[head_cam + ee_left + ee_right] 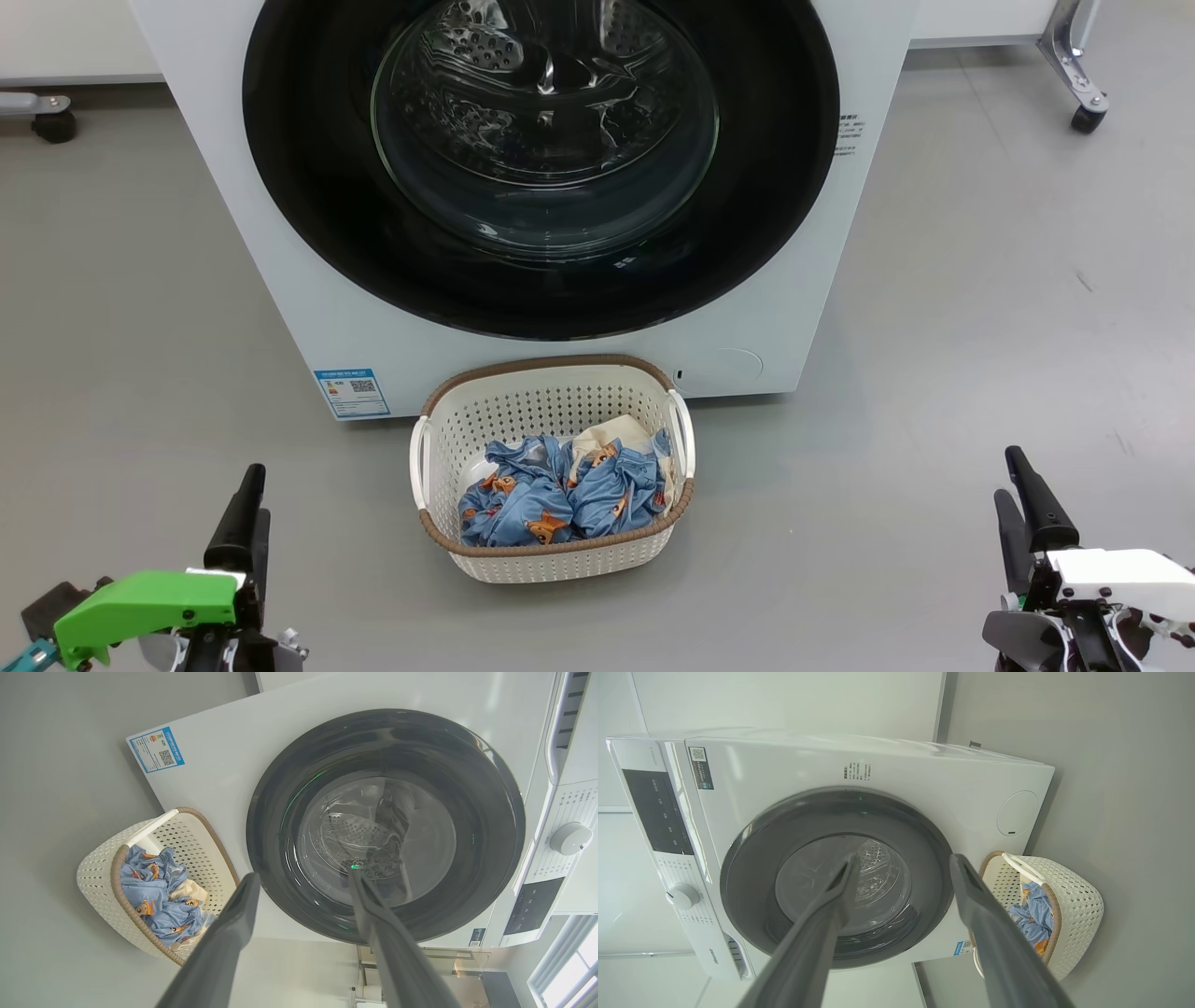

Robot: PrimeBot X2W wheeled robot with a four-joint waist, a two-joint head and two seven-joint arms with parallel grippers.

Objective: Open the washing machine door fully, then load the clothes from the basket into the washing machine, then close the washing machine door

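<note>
The washing machine (243, 280) stands straight ahead with its washing machine door (308, 215) shut, glossy black rim around a clear glass bowl. On the floor in front sits the cream basket (551, 362), holding crumpled light blue clothes (560, 495) with orange figures. My left gripper (252, 490) is low at the left and my right gripper (1008, 478) low at the right, both well back from the basket. In the left wrist view the left gripper (303, 875) is open and empty before the door (490, 826). The right gripper (906, 858) is open too, empty, facing the door (752, 896).
Grey floor lies on both sides of the basket. A metal leg with a caster (1083, 93) stands at the far right, and another caster (51, 121) at the far left. A blue sticker (352, 392) marks the machine's lower left corner. The control dial (571, 837) is on its top panel.
</note>
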